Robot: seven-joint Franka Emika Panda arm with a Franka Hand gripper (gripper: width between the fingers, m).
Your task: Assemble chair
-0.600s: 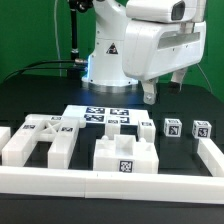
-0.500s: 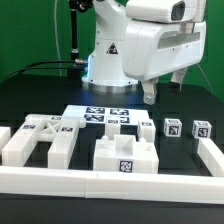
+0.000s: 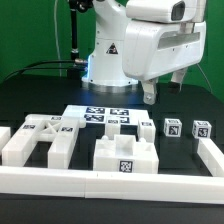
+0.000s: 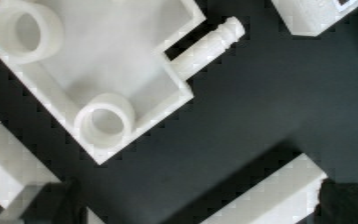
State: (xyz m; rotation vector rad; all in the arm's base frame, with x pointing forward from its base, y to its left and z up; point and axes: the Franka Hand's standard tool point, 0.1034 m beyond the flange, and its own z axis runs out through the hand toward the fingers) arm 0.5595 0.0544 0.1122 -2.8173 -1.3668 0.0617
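Observation:
White chair parts lie on the black table. A frame-shaped part (image 3: 40,140) is at the exterior view's left and a blocky part (image 3: 124,155) with a tag is in the middle. Two small tagged pieces (image 3: 172,128) stand at the right. My gripper (image 3: 150,96) hangs well above the table, behind the parts. In the wrist view a flat white part (image 4: 87,70) with two round sockets and a peg (image 4: 208,45) beside it lies below the gripper (image 4: 190,205). Its dark fingers (image 4: 34,200) stand far apart with nothing between them.
The marker board (image 3: 95,115) lies behind the parts. A white rail (image 3: 110,182) runs along the front and up the right side (image 3: 210,150). The robot's base (image 3: 105,60) and cables stand at the back. A white strip (image 4: 282,195) shows low in the wrist view.

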